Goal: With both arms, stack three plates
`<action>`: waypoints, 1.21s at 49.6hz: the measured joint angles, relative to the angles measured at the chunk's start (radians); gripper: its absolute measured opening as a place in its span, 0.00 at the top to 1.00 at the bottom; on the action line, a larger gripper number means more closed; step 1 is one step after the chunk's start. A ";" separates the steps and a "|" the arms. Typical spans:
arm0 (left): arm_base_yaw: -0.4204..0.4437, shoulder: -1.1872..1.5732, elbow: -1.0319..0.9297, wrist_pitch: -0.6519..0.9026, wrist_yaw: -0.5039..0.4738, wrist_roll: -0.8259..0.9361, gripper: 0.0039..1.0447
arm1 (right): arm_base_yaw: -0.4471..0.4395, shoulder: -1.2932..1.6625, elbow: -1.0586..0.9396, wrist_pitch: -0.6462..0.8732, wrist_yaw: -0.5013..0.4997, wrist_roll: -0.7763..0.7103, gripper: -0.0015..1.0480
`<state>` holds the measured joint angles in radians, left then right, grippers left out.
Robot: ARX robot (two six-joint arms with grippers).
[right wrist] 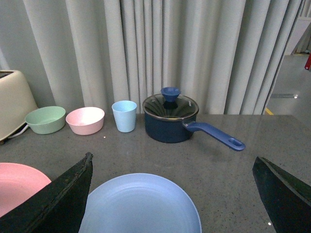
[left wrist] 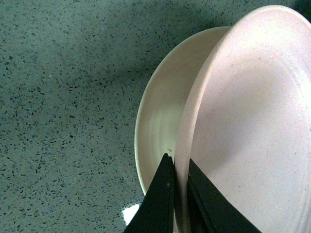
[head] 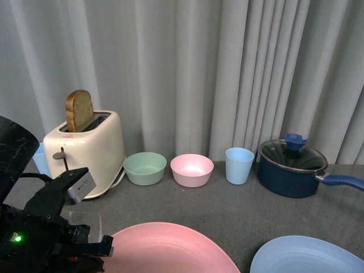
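Gripping is done by the left claw point(left wrist: 178, 159): it is closed on the rim of the pink plate point(left wrist: 252, 131), which is held tilted over the beige plate point(left wrist: 163, 111) at the near left. The right claw point(right wrist: 172, 158) is spread wide open near the blue plate point(right wrist: 141, 204), which is laid flat at the near right.

Only a thin edge is pinched, so the pink plate could be dropped or set down crooked.

The table point(head: 227, 199) is grey and speckled. A toaster point(head: 85, 151), a green bowl point(head: 145, 168), a pink bowl point(head: 191, 169), a cup point(head: 239, 165) and a pot point(head: 291, 168) are lined up far back by the grey curtain point(head: 199, 68).
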<state>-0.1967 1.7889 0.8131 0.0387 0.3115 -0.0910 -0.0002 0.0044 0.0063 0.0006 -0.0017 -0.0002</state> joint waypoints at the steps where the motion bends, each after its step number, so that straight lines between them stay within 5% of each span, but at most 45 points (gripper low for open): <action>1: -0.003 0.003 0.003 0.000 -0.003 0.000 0.97 | 0.000 0.000 0.000 0.000 0.000 0.000 0.07; 15: -0.028 0.037 0.025 -0.002 -0.043 0.007 0.97 | 0.000 0.000 0.000 0.000 0.000 0.000 0.07; 30: -0.016 0.016 0.029 0.011 -0.012 -0.068 0.45 | 0.000 0.000 0.000 0.000 0.000 0.000 0.07; 42: 0.097 -0.103 -0.041 0.215 0.010 -0.113 0.06 | 0.000 0.000 0.000 0.000 0.000 0.000 0.07; 57: 0.159 -0.226 -0.124 0.243 0.029 -0.184 0.06 | 0.000 0.000 0.000 0.000 0.000 0.000 0.07; 60: 0.137 -0.192 -0.187 0.454 -0.119 -0.124 0.14 | 0.000 0.000 0.000 0.000 0.000 0.000 0.07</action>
<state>-0.0593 1.5974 0.6262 0.4923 0.1925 -0.2153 -0.0002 0.0044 0.0063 0.0006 -0.0013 -0.0002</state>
